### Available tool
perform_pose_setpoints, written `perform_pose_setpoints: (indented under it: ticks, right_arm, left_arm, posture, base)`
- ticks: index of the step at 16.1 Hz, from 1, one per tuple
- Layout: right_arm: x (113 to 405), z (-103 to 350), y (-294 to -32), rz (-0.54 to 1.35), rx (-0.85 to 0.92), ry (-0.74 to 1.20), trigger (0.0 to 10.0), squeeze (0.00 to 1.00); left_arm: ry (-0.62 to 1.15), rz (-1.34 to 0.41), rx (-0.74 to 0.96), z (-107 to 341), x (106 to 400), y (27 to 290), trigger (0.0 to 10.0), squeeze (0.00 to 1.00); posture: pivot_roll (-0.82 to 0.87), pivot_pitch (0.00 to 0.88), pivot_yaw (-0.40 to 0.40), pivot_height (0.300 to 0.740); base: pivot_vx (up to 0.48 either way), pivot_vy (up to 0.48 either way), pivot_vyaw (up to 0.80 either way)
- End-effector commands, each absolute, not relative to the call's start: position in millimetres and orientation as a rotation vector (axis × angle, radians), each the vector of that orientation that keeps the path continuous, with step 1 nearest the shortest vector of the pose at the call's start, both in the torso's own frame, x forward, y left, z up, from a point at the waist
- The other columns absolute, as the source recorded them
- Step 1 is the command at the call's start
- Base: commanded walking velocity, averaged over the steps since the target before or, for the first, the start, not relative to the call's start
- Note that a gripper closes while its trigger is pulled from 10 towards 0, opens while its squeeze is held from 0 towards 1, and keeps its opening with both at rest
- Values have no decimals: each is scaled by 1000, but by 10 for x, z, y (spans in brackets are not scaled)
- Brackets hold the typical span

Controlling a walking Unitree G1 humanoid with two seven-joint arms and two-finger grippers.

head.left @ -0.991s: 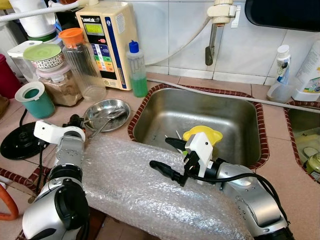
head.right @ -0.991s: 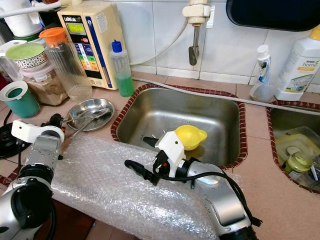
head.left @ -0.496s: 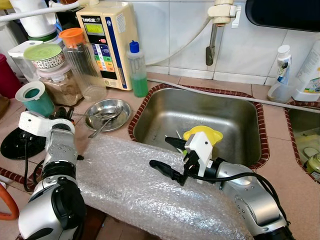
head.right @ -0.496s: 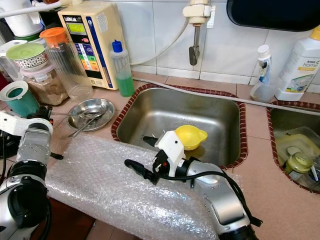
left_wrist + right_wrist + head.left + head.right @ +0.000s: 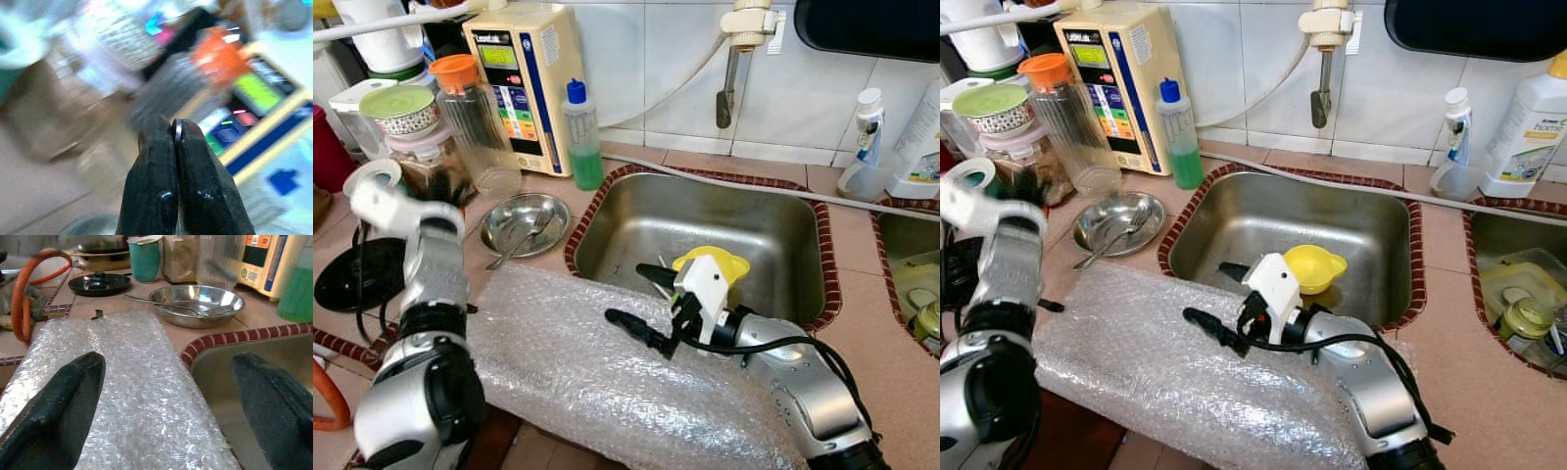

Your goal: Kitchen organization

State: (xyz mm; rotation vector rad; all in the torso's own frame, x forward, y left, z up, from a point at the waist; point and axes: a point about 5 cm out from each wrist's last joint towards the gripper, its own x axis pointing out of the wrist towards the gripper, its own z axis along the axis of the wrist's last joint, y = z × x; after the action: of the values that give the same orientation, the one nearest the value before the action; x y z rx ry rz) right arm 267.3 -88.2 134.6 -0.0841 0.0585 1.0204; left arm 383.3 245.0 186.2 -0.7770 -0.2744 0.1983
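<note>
Change in left arm: raised since a second ago, from beside the steel dish and up toward the jars at the back of the desk (image 5: 871, 323), blurred in motion. Left hand (image 5: 173, 142) closed on a spoon's handle, fingers pressed together, pointing at the orange-lidded pitcher (image 5: 475, 122). Right hand (image 5: 641, 304) unchanged, spread wide, empty, hovering at the sink (image 5: 705, 215) rim over the wrap. Likely lifting the spoon out of the dish; spoon gripped.

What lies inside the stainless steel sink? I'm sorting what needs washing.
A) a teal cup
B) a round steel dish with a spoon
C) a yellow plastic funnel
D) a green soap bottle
C: the yellow plastic funnel sits on the bottom of the stainless steel sink, just beyond the right hand.
</note>
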Motion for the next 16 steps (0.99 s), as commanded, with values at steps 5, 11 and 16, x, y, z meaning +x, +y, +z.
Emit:
perform_pose_setpoints:
  ticks: [5, 11, 16]
  right_arm:
    - [2842, 1446, -947, 885, -111, -15, 10000, 0]
    - [3057, 1788, -1015, 667, -171, -224, 10000, 0]
    - [3103, 1791, -999, 691, -217, -237, 10000, 0]
  left_arm:
    - [-384, -25, -627, 2352, 3936, 2225, 0, 0]
    - [-279, -358, -509, 2144, 3866, 1355, 0, 0]
    - [-205, -554, -513, 2058, 3756, 904, 0, 0]
  posture:
    - [62, 0, 120, 740]
    - [55, 0, 119, 740]
    - [48, 0, 120, 740]
  base:
    - [0, 0, 0]
    - [0, 0, 0]
    - [0, 0, 0]
